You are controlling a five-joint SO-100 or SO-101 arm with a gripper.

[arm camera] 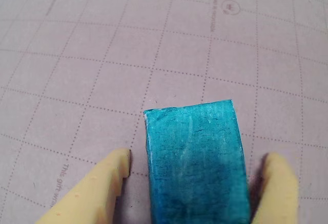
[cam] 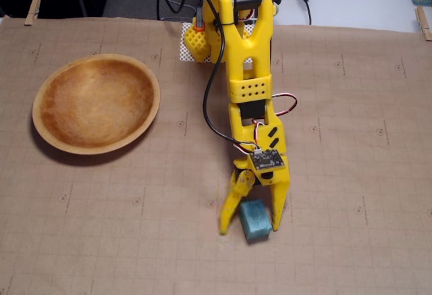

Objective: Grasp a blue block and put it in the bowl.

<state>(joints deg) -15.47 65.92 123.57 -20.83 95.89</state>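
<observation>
Wooden bowl (cam: 96,103) empty, hand (cam: 250,227) wide astride blue block (cam: 255,219), seemingly not gripping

Teal blue block (cam: 255,219) lies flat, well apart from empty wooden bowl (cam: 138,131).

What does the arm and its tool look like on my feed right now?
The arm is bright yellow plastic with a grid of small holes on one link. Black and red-white cables run along it to a small dark circuit board above the tool. The tool has two tapering yellow fingers; in the wrist view they look pale yellow with dark inner edges.
</observation>
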